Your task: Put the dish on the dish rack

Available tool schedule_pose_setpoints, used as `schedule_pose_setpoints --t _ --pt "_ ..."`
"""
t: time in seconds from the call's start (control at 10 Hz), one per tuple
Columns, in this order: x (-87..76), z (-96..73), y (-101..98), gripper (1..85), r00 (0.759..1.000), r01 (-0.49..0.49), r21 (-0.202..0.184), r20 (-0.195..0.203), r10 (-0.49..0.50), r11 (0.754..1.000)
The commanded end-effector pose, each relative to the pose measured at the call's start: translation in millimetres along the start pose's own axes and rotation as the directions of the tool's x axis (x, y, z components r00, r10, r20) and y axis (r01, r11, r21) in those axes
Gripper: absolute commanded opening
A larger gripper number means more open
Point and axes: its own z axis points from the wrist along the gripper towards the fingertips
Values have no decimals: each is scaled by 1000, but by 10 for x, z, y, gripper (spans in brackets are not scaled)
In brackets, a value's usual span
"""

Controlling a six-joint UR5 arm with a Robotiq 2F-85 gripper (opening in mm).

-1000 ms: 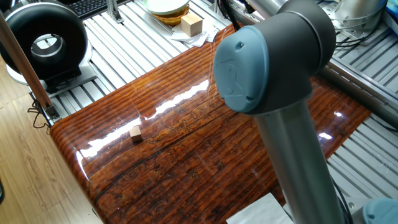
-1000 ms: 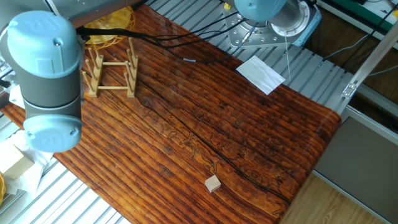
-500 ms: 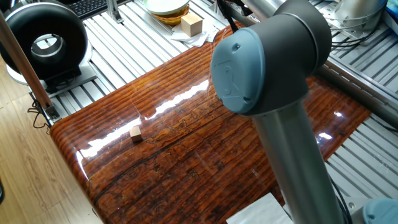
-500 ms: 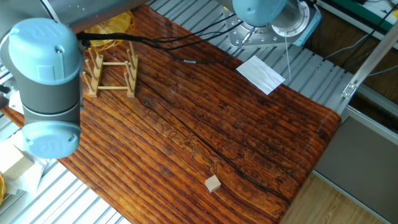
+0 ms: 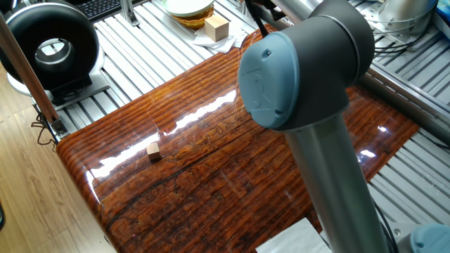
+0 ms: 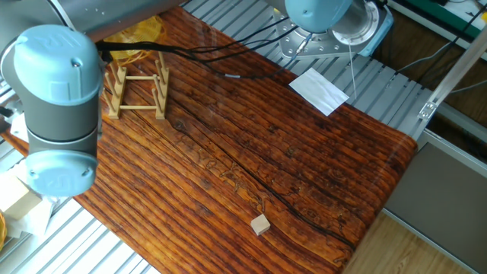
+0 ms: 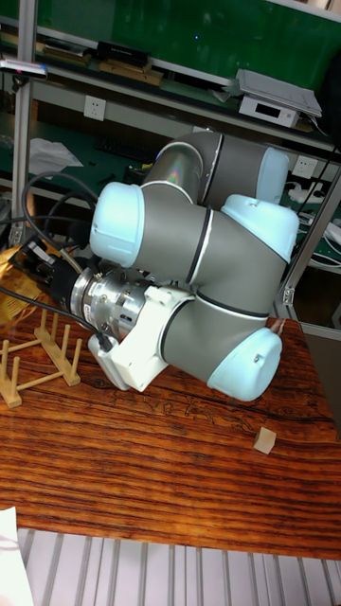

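Note:
The dish (image 6: 143,30) is a golden-yellow woven plate above the table's far corner, just behind the dish rack (image 6: 137,85) and mostly covered by my arm and a black cable. In the tall fixed view only a sliver of the dish (image 7: 8,259) shows at the left edge, above the light-wood pegged rack (image 7: 38,356). My gripper (image 7: 38,261) is a dark shape right next to that sliver, above the rack. Its fingers are closed and hold the dish. In one fixed view my arm hides the rack, dish and gripper.
A small wooden cube (image 6: 261,224) lies near the table's other end. A white paper (image 6: 319,90) sits at the table edge. Off the table stand a pale bowl in a darker wicker basket (image 5: 188,8) and a wooden block (image 5: 216,28). My arm's elbow (image 6: 59,106) looms over the near corner.
My arm's elbow has shifted slightly over the last second; the rack, cube and paper have not moved.

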Motion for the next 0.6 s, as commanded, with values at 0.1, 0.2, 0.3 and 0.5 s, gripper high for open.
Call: schedule_pose_setpoints --t 0.1,0.2,0.3,0.5 --pt "-49 -6 110 10 1000 -4 -29 4 4 1000" --pt "-50 -6 110 10 1000 -5 -29 4 5 1000" --pt "-59 -7 118 10 1000 -6 -31 6 7 999" --pt "-77 -11 144 10 1000 -7 -36 7 8 999"
